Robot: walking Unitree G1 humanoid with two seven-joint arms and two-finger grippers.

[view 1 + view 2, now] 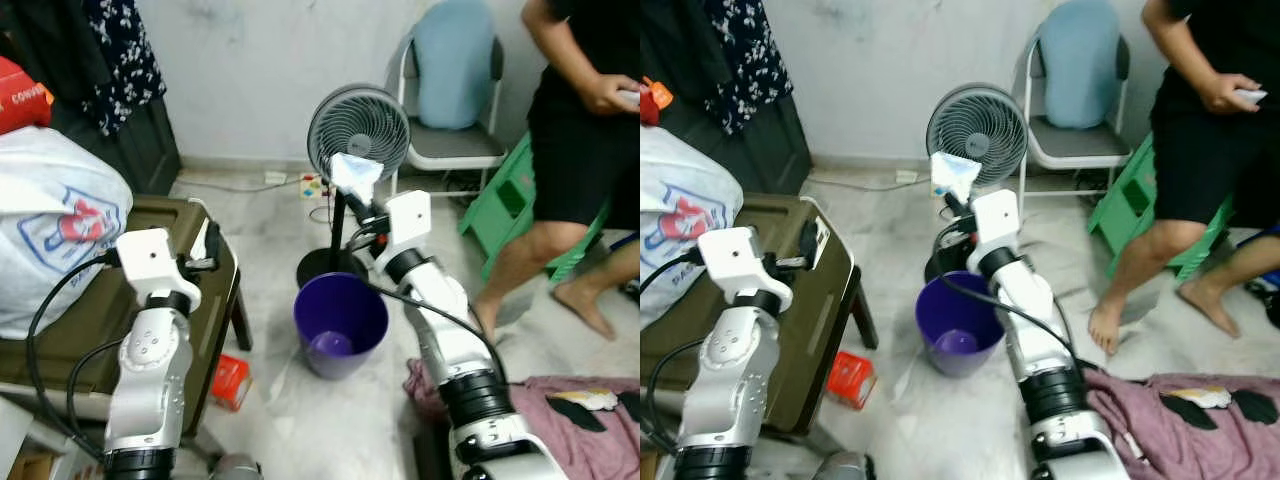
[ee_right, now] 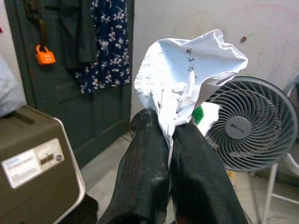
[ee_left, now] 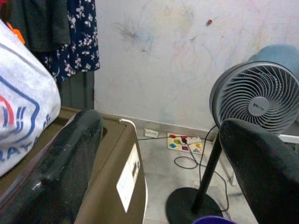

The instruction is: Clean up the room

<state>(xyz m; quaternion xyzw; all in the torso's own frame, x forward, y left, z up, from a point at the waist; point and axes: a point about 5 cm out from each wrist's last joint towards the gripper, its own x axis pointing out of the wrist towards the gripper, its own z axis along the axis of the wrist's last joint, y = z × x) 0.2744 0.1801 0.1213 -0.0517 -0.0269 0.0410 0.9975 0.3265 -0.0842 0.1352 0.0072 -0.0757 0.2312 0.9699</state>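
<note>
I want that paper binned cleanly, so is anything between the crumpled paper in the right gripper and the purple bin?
Nothing visible blocks it. The right gripper holds the crumpled paper above and just behind the open purple bin. The fan stands behind the paper, not between it and the bin.

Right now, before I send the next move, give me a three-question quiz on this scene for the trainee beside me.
1. True or false: the right gripper is shut on the crumpled paper.
2. What stands on the floor under that raised arm? A) purple bin B) green stool C) folding chair
3. Fill in: the left gripper has its fingers ____ and holds nothing.

Key: 1 true; 2 A; 3 open.
</note>
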